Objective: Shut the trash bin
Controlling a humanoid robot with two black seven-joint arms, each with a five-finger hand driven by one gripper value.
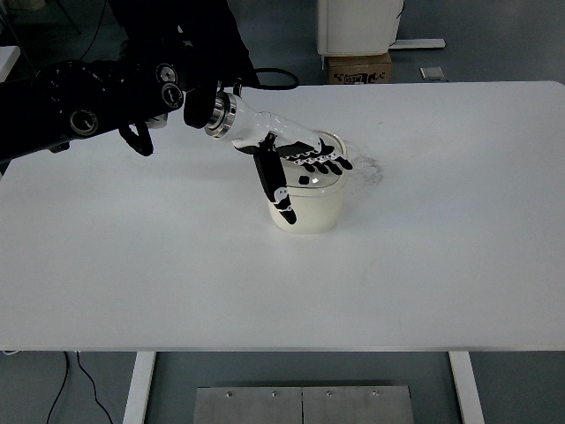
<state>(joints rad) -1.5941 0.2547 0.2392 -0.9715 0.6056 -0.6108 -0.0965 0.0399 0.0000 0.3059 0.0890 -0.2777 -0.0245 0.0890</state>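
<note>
— Resting where, the left hand [300, 157]?
— Flat on the bin [309, 205] lid [320, 175], mid-table [424, 265], fingers [328, 162] spread and gripping nothing, thumb down the bin's side

A lab: bare white table [424, 265], grey floor [494, 44], cardboard box [359, 68]

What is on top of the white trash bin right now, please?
The left hand lies flat on the trash bin, fingers spread over its lid, thumb hanging down the front wall. The hand covers most of the lid, and the bin's inside cannot be seen.
</note>
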